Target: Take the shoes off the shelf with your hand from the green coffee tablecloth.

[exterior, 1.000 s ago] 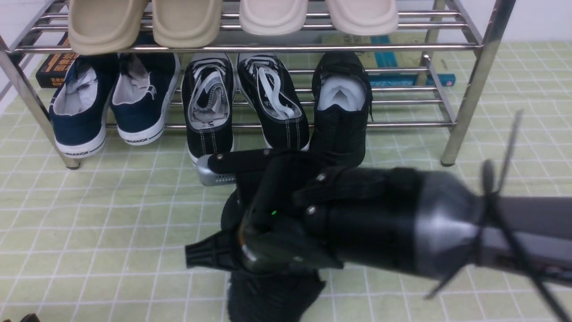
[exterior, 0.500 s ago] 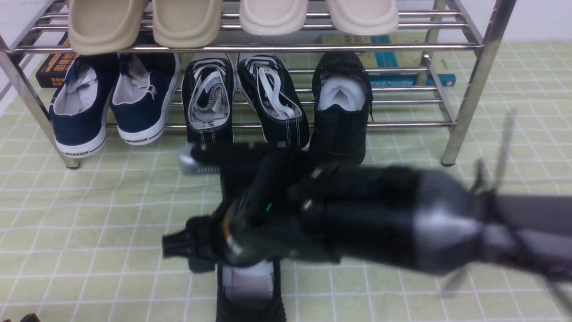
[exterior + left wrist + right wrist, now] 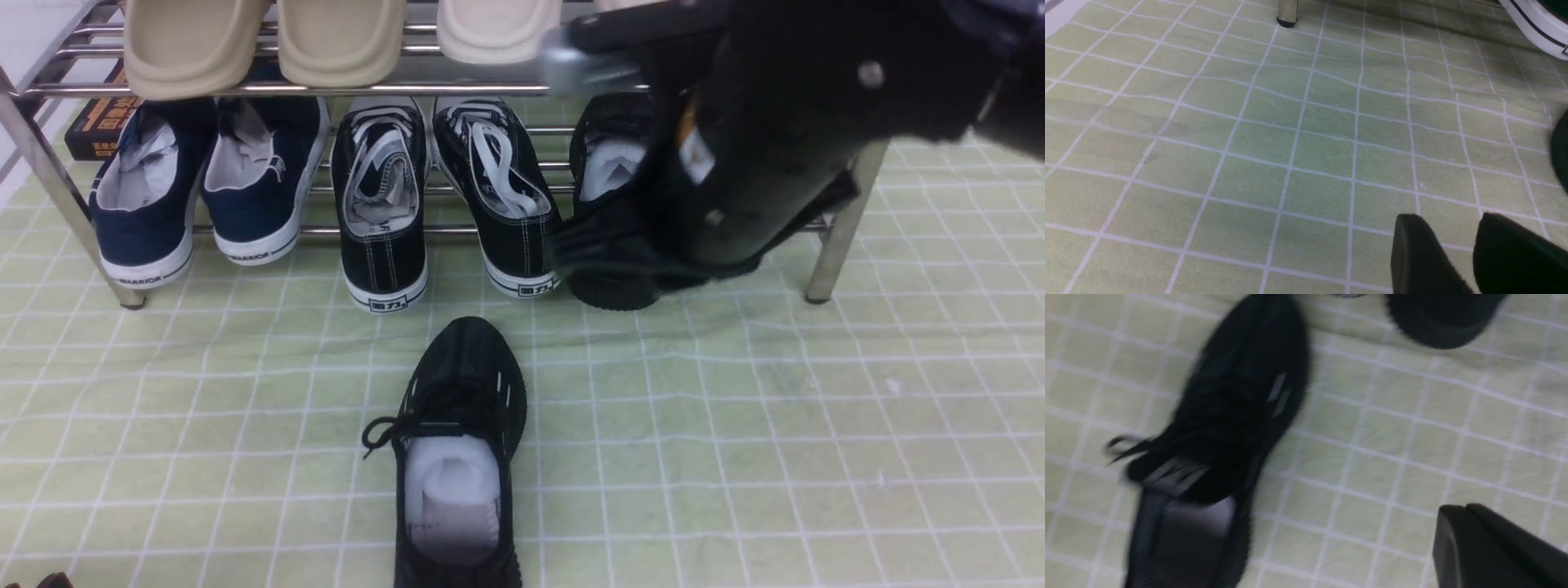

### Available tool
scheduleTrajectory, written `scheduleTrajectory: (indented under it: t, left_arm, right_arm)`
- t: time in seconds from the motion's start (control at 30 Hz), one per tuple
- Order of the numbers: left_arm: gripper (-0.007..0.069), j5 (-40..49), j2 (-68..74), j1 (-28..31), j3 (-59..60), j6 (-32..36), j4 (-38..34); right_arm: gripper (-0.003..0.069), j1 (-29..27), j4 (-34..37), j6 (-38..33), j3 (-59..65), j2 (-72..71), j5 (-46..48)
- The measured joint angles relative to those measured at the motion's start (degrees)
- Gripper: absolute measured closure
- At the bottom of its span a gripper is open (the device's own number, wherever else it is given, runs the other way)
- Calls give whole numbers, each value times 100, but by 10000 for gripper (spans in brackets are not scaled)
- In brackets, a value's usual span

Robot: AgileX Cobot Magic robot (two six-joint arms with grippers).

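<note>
One all-black knit sneaker with white paper stuffing (image 3: 457, 457) lies on the large light-green cloth with a thin white grid (image 3: 735, 408), off the rack and in front of its middle. Its toe points toward the rack, its heel toward the camera, and its black lace trails out to the robot's left. The second black knit sneaker (image 3: 608, 159) sits on the lower tier of the shiny chrome tube shoe rack (image 3: 833, 245), at the right end of the row, with its heel reaching past the front rail. Much of it is hidden behind the bulky black right arm (image 3: 775, 122), which crosses the upper right of the front view, blurred.

The black right hand (image 3: 1468, 514) shows in its wrist view with the jaws pressed together and nothing between them, above bare cloth and apart from the sneaker lying there. The left hand (image 3: 1451, 222) hangs low over the cloth with its jaws parted by a narrow gap and empty — cloth shows between the two black fingers (image 3: 1412, 253).

The lower tier also holds a pair of black canvas sneakers with white soles and laces (image 3: 384, 204) and, at the left end, a pair of navy sneakers with white soles (image 3: 147, 204). Beige slippers (image 3: 196, 41) rest on the top tier.
</note>
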Motion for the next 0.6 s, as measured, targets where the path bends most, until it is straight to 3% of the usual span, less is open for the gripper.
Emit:
scheduleTrajectory:
  t: [0.17,0.3,0.47,0.6]
  left_arm:
    - [383,0,0,0,0,0,0]
    - [383,0,0,0,0,0,0]
    - [383,0,0,0,0,0,0]
    - [383,0,0,0,0,0,0]
  right_arm:
    - [648,-663,66,-122,-143,442,-678]
    - [571,-906,83,-282,-465,835,-1178]
    - [342,-988,47,-416,-1094,1529,-1848]
    - [215,-988,-265,-429,-1487,2007,-2167]
